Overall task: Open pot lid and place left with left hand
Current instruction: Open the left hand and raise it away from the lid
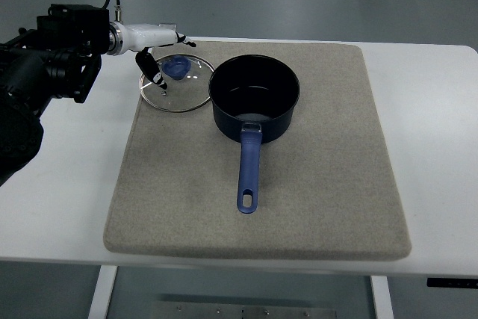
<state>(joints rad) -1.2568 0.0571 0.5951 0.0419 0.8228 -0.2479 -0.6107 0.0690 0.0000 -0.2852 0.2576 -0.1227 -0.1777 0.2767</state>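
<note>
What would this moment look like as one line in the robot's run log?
pot: open, on mat | lid: flat, left of pot | left hand: over lid, grip open | right arm: out of view

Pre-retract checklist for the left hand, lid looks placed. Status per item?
1. Glass lid off the pot: ok, the pot is open and the lid lies to its left.
2. Lid lying flat on the grey mat: ok, knob up, most of it on the mat; its left rim reaches the mat's edge.
3. Lid clear of the pot: cannot tell, the rims look very close or touching.
4. Left hand released from the lid: ok, fingers hang over the lid near the blue knob.
5. Pot upright, handle pointing toward the robot: ok.
6. Right hand out of the way: ok, not in view.
</note>
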